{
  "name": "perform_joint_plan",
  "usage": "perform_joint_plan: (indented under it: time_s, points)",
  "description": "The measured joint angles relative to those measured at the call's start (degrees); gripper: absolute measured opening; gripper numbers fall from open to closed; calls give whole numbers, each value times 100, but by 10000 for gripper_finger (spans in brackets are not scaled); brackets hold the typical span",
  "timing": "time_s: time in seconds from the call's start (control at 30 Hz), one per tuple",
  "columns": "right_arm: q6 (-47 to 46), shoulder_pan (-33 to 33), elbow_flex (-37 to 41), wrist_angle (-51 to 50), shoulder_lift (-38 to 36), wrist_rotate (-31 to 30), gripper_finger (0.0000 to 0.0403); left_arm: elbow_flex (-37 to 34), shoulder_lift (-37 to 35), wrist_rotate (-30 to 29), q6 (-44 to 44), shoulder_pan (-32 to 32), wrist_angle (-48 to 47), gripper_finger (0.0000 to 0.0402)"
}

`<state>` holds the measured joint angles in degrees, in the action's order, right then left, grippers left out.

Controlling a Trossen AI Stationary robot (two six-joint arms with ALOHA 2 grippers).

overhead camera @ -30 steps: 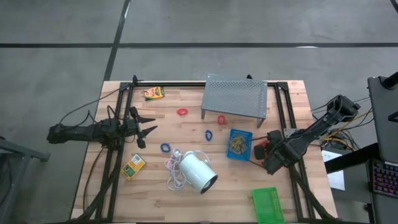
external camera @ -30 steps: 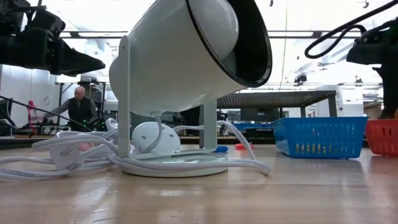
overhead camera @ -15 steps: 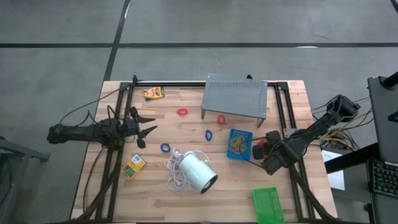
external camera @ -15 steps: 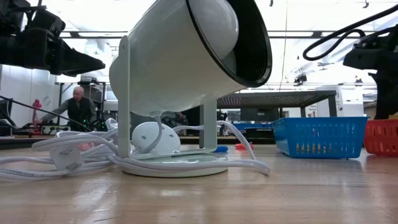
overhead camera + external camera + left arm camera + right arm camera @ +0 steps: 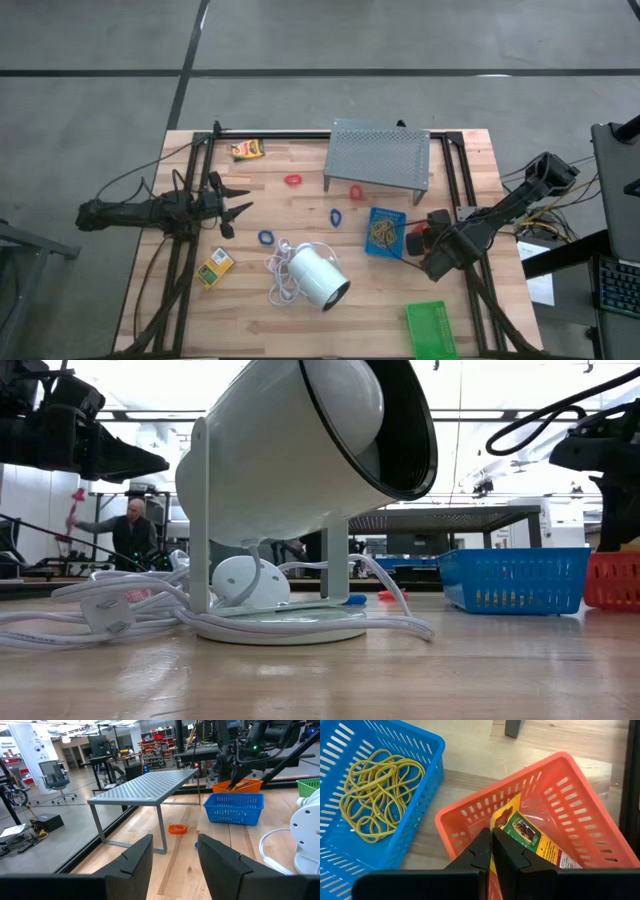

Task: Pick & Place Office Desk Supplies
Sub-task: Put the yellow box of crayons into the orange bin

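Over at three o'clock on your table, your right gripper (image 5: 492, 851) sat pinched together on the yellow printed box (image 5: 530, 837) inside the red tray (image 5: 560, 785). Just beside it, the blue tray (image 5: 427, 742) held tan rubber bands (image 5: 377, 795) in a loose tangle. Your left gripper (image 5: 232, 208) waited at nine o'clock, fingers apart, grasping nothing.

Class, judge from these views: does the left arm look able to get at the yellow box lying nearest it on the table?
Probably yes. The left gripper, jaws open and empty, hangs just beyond the yellow box, and only bare table lies around the box.
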<state>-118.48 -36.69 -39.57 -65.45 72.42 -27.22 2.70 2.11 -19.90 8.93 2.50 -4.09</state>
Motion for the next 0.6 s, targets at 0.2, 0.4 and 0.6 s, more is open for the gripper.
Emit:
perform_joint_plan:
  time_s: [0.2,0.4,0.6]
  points:
    - [30,0,0,5,0,2,59,0,0,0,0,0,1,159]
    - [35,0,0,5,0,2,94,0,0,1,0,0,0,159]
    - [40,0,0,-18,-2,2,96,0,0,2,0,0,-1,159]
